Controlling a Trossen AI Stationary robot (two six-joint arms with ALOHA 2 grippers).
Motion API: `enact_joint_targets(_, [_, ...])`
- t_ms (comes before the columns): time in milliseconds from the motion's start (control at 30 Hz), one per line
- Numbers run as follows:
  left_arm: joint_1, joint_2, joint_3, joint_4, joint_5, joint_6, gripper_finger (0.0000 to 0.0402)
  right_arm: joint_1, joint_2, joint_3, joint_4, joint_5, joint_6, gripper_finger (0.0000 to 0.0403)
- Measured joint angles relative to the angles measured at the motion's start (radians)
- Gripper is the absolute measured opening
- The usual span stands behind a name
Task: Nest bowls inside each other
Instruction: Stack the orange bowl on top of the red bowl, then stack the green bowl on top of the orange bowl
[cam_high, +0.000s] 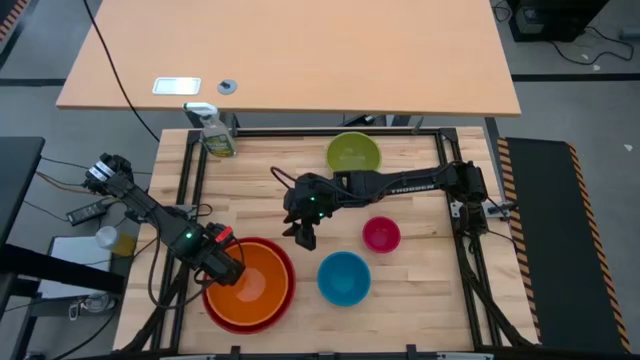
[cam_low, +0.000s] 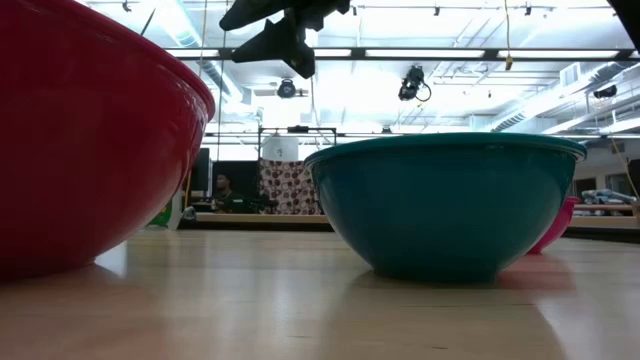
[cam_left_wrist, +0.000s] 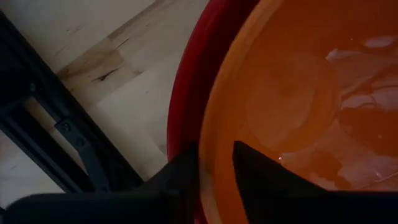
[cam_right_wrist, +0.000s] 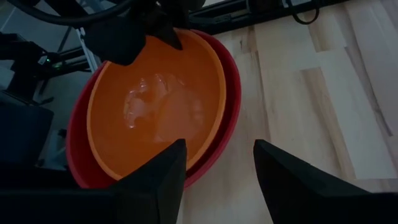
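Observation:
The orange bowl (cam_high: 255, 282) sits nested in the red bowl (cam_high: 283, 305) near the table's front left. My left gripper (cam_high: 228, 262) points down at their left rim, open. One finger (cam_left_wrist: 186, 171) is outside the orange rim and one (cam_left_wrist: 258, 165) inside it. My right gripper (cam_high: 303, 232) hovers open over the table's middle, above bare wood. The blue bowl (cam_high: 344, 277) and the pink bowl (cam_high: 381, 234) stand upright to its right. The green bowl (cam_high: 353, 153) stands at the back. My left gripper (cam_left_wrist: 216, 165) stands astride the orange bowl's left rim (cam_left_wrist: 210, 152) from above, fingers pointing down, one inside the bowl and one outside over the red rim. Whether either finger touches the rim, I cannot tell. The orange bowl rests inside the red one.
A spray bottle (cam_high: 215, 130) stands at the table's back left corner. A black frame (cam_high: 190, 180) borders the wooden top. Bare wood lies between the red bowl and the blue bowl (cam_low: 445, 200), and across the right part of the table.

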Motion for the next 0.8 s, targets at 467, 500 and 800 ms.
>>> enact_joint_targets(467, [0.006,-0.008,0.038,-0.04,0.027,0.031,0.0249,-0.021,-0.002,0.0,0.0,-0.016,-0.009,0.0195])
enact_joint_targets(500, [0.006,-0.009,0.049,-0.057,0.03,0.033,0.0251,-0.022,-0.002,0.0,0.0,-0.02,-0.009,0.0195])
enact_joint_targets(800, [0.006,-0.008,0.177,-0.151,0.026,0.06,0.0251,-0.051,-0.002,0.0,0.005,-0.026,-0.01,0.0195])
